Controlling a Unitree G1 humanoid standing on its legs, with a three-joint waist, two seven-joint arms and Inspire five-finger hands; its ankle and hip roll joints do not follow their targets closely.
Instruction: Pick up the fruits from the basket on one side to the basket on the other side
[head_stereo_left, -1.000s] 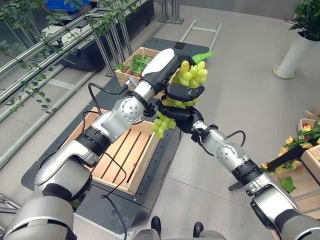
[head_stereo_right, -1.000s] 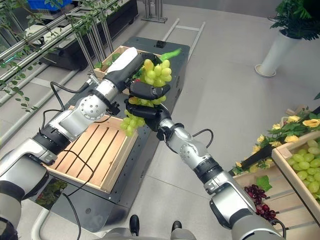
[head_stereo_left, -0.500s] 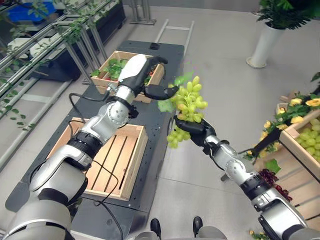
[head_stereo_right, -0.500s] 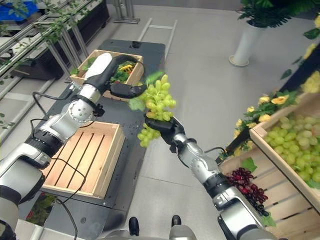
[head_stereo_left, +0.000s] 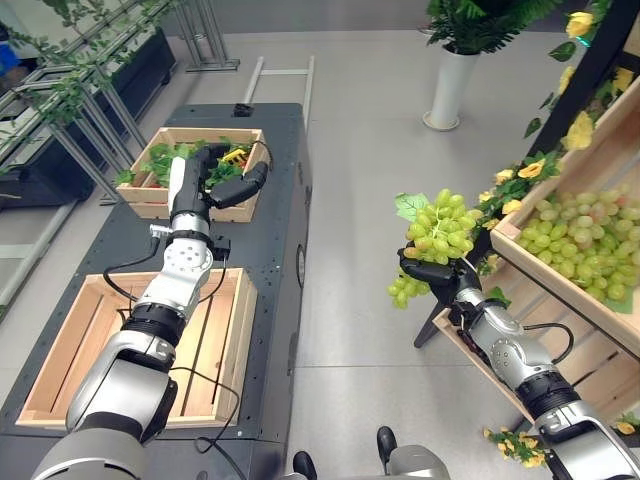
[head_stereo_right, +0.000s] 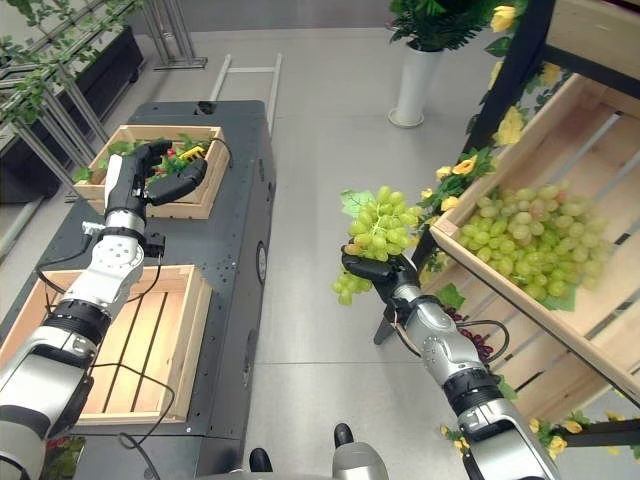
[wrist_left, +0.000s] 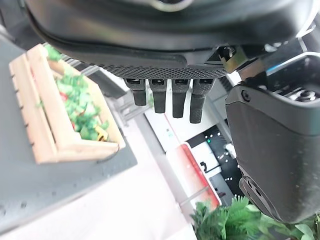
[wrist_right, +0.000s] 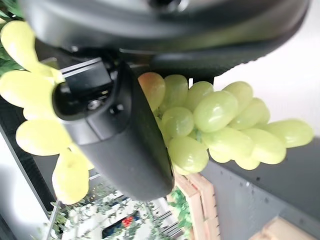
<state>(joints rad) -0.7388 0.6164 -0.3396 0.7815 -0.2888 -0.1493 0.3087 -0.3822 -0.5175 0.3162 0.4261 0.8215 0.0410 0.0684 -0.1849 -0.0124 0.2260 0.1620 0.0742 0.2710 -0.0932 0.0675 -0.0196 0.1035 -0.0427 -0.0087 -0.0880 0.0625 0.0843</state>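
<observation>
Since a second ago the hands have parted: the right hand (head_stereo_left: 432, 272), clenched round the green grape bunch (head_stereo_left: 432, 240), holds it over the floor near the slanted grape crate (head_stereo_left: 575, 290); the left hand (head_stereo_left: 215, 178) hovers released above the leafy crate (head_stereo_left: 150, 192).

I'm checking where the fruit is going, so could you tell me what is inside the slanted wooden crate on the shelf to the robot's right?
The crate holds a pile of green grapes along its lower edge. Whatever lies under the pile is covered.
</observation>
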